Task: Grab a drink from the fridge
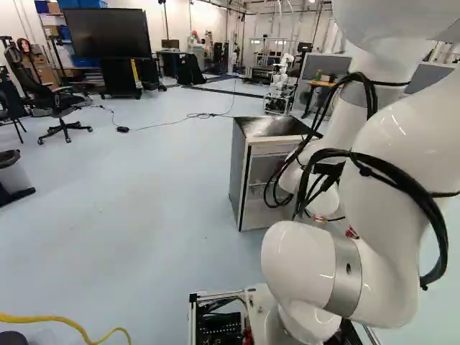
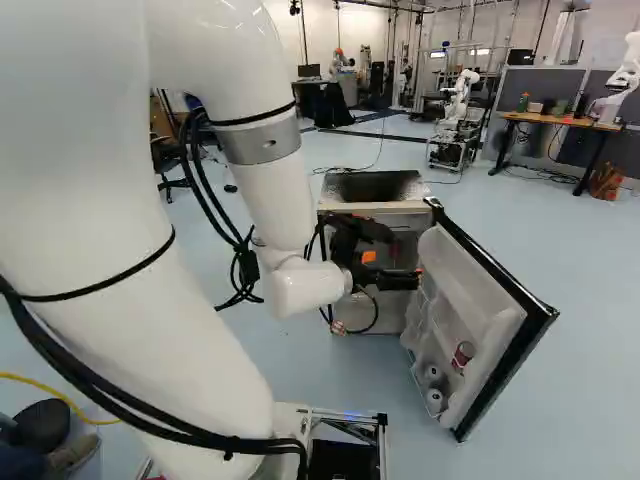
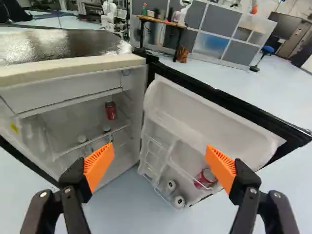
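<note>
In the right base view my gripper (image 2: 394, 264) is in front of the small fridge (image 2: 375, 208), whose door (image 2: 500, 312) is swung wide. The wrist view shows the gripper (image 3: 161, 165) open, nothing between its orange pads. Ahead of it, a red can (image 3: 111, 110) stands on a shelf inside the fridge (image 3: 73, 67), with small pale-topped containers (image 3: 82, 139) nearby. On the inside of the door (image 3: 214, 119), a red can (image 3: 205, 178) lies tilted in the rack near one finger, beside two white-topped containers (image 3: 179, 201).
Behind the fridge, another robot (image 2: 460, 100) stands on a wheeled frame, and a wooden table (image 2: 565, 121) stands by grey partitions. An office chair (image 1: 61, 104) and a large screen (image 1: 108, 33) are further off. A yellow cable (image 1: 65, 321) lies on the floor near the base.
</note>
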Available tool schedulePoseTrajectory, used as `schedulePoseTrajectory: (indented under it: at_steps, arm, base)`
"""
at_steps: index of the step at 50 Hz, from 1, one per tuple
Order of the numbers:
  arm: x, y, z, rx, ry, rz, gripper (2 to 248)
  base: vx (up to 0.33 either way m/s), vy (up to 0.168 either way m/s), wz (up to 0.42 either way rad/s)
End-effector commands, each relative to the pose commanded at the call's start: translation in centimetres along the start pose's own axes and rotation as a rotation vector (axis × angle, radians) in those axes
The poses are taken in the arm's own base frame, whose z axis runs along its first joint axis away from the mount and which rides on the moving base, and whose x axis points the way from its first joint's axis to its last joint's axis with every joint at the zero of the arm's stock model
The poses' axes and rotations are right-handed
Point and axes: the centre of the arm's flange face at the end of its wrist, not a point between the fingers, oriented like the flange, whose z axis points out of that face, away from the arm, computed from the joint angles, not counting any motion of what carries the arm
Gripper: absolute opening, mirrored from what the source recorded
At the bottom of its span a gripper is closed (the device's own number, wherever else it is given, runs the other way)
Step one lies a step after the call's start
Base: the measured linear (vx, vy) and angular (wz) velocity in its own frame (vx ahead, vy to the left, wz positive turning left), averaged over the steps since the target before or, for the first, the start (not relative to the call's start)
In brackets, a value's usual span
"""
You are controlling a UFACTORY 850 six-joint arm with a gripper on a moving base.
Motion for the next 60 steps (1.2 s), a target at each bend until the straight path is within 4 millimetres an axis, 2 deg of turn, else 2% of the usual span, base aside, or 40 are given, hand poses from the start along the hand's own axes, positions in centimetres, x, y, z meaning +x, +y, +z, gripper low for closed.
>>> schedulePoseTrajectory:
  at_steps: [24, 60]
  arm:
    - [-1.5, -2.3, 1.2, 0.215, -0.025, -0.122, 247]
    - [-4.1, -3.3, 3.7, 0.248, -0.116, -0.138, 247]
  base:
    - [0.000, 0.000, 0.000]
    - [0.000, 0.000, 0.000]
